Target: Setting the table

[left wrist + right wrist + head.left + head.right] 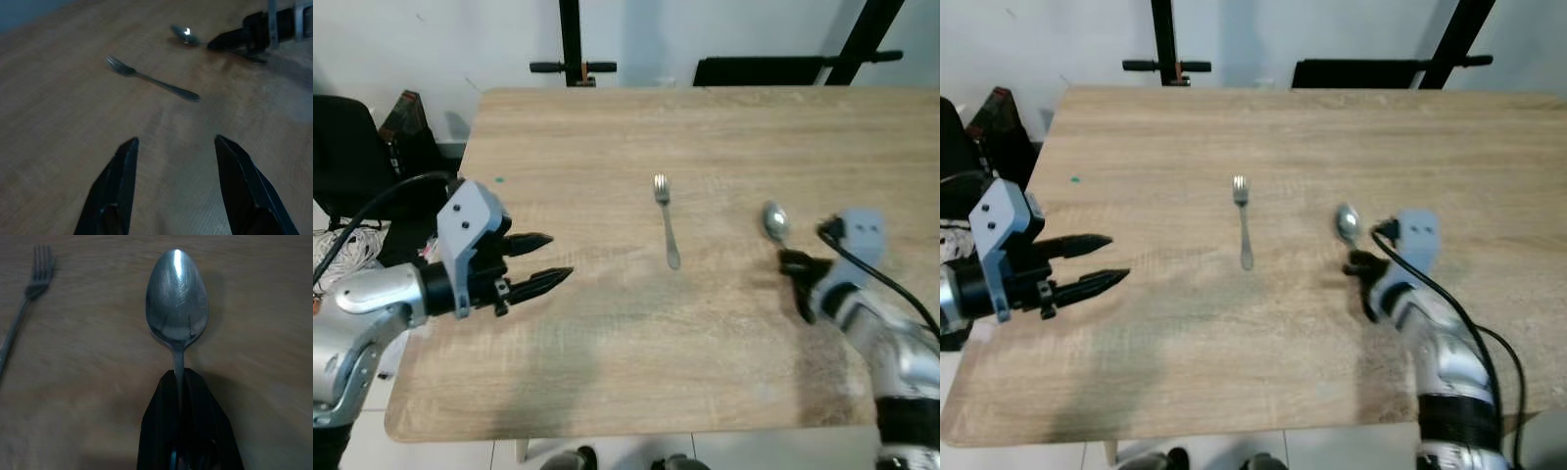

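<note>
A metal fork (666, 221) lies flat in the middle of the wooden table (607, 323), tines pointing away from me. To its right is a metal spoon (774, 221), bowl (177, 297) far from me. My right gripper (179, 377) is shut on the spoon's handle, low at the table surface, on the table's right side (793, 262). My left gripper (551, 259) hovers open over the table's left part, fingers (122, 161) pointing right toward the fork, nothing between them.
Black stand legs (571, 44) and a dark bar (764, 70) rise beyond the table's far edge. A black chair (347, 157) and white cables (337, 250) sit off the left edge. The near edge (607, 431) is close below me.
</note>
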### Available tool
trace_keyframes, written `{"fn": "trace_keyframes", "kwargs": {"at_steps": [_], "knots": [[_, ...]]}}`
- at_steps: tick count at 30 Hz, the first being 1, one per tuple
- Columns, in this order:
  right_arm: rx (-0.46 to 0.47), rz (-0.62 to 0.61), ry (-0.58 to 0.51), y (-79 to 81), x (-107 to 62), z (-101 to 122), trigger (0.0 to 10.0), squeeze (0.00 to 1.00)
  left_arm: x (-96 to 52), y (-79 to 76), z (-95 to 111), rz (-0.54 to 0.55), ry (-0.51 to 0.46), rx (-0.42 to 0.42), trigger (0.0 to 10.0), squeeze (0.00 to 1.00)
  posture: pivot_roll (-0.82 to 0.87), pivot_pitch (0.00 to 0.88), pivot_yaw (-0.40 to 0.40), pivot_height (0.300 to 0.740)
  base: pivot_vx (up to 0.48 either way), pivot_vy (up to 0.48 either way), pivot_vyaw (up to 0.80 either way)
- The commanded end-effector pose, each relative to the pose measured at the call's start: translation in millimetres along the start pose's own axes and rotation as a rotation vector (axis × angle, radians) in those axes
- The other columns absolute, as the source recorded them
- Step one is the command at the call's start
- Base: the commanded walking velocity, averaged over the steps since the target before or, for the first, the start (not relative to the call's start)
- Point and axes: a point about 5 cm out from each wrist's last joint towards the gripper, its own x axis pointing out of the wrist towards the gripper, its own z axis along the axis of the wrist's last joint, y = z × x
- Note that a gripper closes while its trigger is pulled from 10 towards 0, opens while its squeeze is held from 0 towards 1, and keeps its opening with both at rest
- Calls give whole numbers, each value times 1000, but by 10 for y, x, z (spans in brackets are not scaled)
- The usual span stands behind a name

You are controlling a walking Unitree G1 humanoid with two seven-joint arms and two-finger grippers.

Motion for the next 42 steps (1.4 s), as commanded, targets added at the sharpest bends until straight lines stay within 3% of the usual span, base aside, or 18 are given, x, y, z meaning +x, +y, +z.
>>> {"fn": "trace_keyframes", "kwargs": {"at_steps": [1,3,6,10,28,42], "knots": [[-17,-8,42,15,53,-122,10000,0,1,-3,14,15,5,11,10000,0,2,69,46,740,0,0,0],[-29,-5,45,42,89,-125,10000,0,6,-4,22,19,1,12,10000,0,2,69,46,740,0,0,0],[-116,6,66,196,308,-120,10000,0,29,-4,62,55,-16,11,10000,0,31,70,38,740,0,0,0],[-161,15,81,229,375,-122,10000,0,34,-17,77,65,-22,10,10000,0,41,75,33,740,0,0,0],[-179,137,83,726,662,-132,10000,0,176,-76,173,53,-43,25,10000,0,56,89,27,740,0,0,0],[-168,17,90,560,668,-127,10000,0,189,-84,155,55,-39,17,10000,0,48,98,30,740,0,0,0]]}}
